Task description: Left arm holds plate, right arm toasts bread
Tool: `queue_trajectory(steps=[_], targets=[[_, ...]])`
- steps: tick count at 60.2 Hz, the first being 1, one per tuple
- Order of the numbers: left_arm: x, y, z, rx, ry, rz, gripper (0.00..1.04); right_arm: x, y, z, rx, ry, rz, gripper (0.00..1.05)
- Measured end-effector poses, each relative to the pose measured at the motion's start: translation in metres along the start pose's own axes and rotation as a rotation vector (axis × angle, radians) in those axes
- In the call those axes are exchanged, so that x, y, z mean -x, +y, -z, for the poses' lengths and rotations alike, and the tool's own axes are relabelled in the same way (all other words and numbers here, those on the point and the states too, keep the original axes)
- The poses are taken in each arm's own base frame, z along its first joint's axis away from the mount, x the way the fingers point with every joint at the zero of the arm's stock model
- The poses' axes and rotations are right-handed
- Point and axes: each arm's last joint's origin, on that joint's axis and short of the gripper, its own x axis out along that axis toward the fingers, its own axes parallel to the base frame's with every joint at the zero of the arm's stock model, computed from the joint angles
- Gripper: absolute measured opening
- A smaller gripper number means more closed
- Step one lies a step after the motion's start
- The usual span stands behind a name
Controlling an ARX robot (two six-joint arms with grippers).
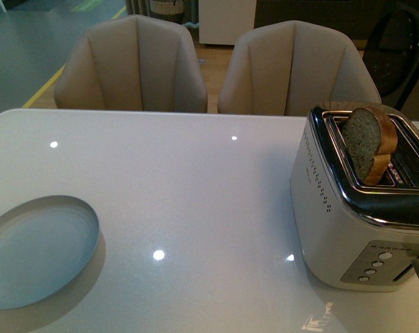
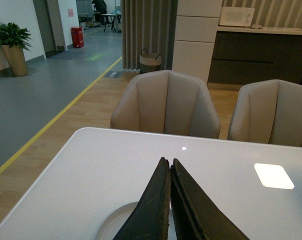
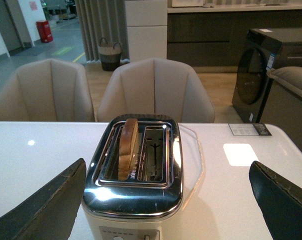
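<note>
The bread (image 1: 370, 142) stands up in the left slot of the toaster (image 1: 348, 229), and its top sticks out. The toaster sits at the right side of the white tabletop (image 1: 195, 201). The plate (image 1: 36, 250) lies flat at the near left, well apart from the toaster. The left claw (image 2: 170, 165) is pressed shut with nothing in it, held back from the plate. The right claw (image 3: 166, 200) is wide open and holds nothing; its two fingers are still short of the toaster. Two pale chairs (image 1: 133, 69) stand at the far edge.
</note>
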Motion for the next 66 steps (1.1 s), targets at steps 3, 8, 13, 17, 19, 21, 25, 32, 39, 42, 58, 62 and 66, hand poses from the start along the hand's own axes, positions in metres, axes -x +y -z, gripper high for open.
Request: queue_trajectory(steps=[3,8,13,17,19,21,25,32,39,42,58,62,66], targets=[[0.001,0.000,0.000,0.000,0.001,0.000,0.03,0.000,0.000,0.000,0.000,0.000,0.000,0.96],[0.003,0.000,0.000,0.000,0.000,0.000,0.03,0.000,0.000,0.000,0.000,0.000,0.000,0.96],[0.005,0.000,0.000,0.000,0.000,0.000,0.03,0.000,0.000,0.000,0.000,0.000,0.000,0.96],[0.006,0.000,0.000,0.000,0.001,0.000,0.03,0.000,0.000,0.000,0.000,0.000,0.000,0.96],[0.007,0.000,0.000,0.000,0.000,0.000,0.03,0.000,0.000,0.000,0.000,0.000,0.000,0.96],[0.007,0.000,0.000,0.000,0.000,0.000,0.03,0.000,0.000,0.000,0.000,0.000,0.000,0.96],[0.008,0.000,0.000,0.000,0.000,0.000,0.03,0.000,0.000,0.000,0.000,0.000,0.000,0.96],[0.018,0.000,0.004,0.000,0.024,0.000,0.03,0.000,0.000,0.000,0.000,0.000,0.000,0.96],[0.019,0.000,0.003,0.000,0.006,0.000,0.03,0.000,0.000,0.000,0.000,0.000,0.000,0.96],[0.019,0.000,0.003,0.000,0.006,0.000,0.03,0.000,0.000,0.000,0.000,0.000,0.000,0.96],[0.020,0.000,0.003,0.000,0.006,0.000,0.17,0.000,0.000,0.000,0.000,0.000,0.000,0.96],[0.020,0.000,0.003,0.000,0.006,0.000,0.29,0.000,0.000,0.000,0.000,0.000,0.000,0.96],[0.020,0.000,0.003,0.000,0.006,0.000,0.42,0.000,0.000,0.000,0.000,0.000,0.000,0.96]])
